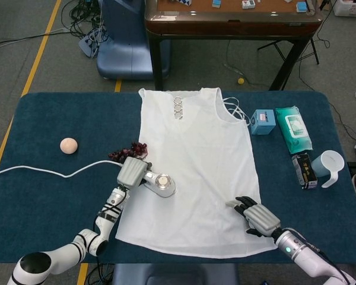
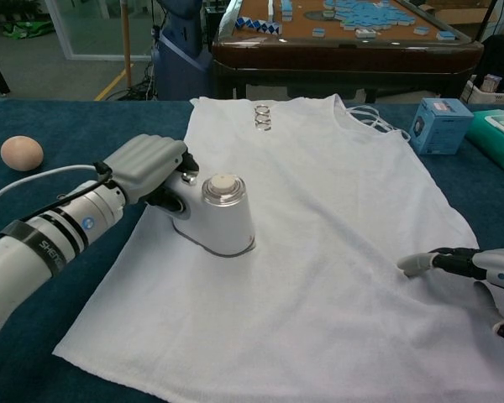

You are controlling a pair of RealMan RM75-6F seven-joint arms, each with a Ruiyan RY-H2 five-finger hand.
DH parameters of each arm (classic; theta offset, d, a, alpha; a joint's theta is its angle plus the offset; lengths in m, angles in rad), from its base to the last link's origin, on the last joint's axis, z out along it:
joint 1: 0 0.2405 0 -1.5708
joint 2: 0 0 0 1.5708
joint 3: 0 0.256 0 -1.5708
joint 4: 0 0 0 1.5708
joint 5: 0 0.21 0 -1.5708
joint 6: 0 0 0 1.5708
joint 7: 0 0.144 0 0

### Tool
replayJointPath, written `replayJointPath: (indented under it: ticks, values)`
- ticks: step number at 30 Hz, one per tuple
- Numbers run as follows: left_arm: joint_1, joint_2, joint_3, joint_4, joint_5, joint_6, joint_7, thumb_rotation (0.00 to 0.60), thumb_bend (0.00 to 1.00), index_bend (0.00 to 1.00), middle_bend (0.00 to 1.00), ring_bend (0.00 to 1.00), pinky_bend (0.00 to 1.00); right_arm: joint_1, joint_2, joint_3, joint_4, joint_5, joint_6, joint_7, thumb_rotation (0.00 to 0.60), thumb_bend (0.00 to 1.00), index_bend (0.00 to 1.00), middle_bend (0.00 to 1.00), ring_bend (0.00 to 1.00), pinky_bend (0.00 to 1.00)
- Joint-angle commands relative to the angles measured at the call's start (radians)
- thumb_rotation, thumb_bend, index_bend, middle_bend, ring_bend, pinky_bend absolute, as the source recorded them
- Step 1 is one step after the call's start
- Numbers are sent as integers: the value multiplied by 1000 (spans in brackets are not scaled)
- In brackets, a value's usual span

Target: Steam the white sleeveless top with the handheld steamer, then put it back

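Observation:
The white sleeveless top (image 1: 199, 166) (image 2: 319, 218) lies flat on the blue table, neckline at the far side. My left hand (image 1: 132, 173) (image 2: 147, 166) grips the handle of the white handheld steamer (image 1: 160, 184) (image 2: 217, 216), which stands with its plate on the top's left part. The steamer's white cord (image 1: 47, 172) (image 2: 25, 180) trails off to the left. At the top's lower right corner my right hand (image 1: 258, 217) (image 2: 479, 273) rests on the cloth with its fingers spread.
A peach ball (image 1: 68, 145) (image 2: 21, 153) and dark grapes (image 1: 126, 152) sit left of the top. Right of it are a blue box (image 1: 263, 122) (image 2: 441, 124), a wipes pack (image 1: 293, 129), a small carton (image 1: 305, 170) and a pale blue mug. A wooden table (image 1: 231, 21) stands beyond.

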Motion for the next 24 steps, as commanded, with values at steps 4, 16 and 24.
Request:
replayJointPath:
  ticks: [4, 16, 24]
  values:
    - [31, 51, 41, -116, 36, 33, 47, 600, 203, 865, 783, 655, 772, -3, 0, -4, -3, -2, 5, -2, 600, 1000, 21, 127, 36, 38]
    - [83, 141, 111, -313, 84, 62, 141, 600, 203, 863, 782, 654, 772, -8, -1, -12, 0, -7, 13, 2, 600, 1000, 21, 127, 36, 37]
    - [107, 199, 151, -413, 109, 57, 192, 600, 203, 861, 781, 652, 772, -9, -3, -16, 3, -10, 16, 5, 600, 1000, 21, 127, 36, 38]
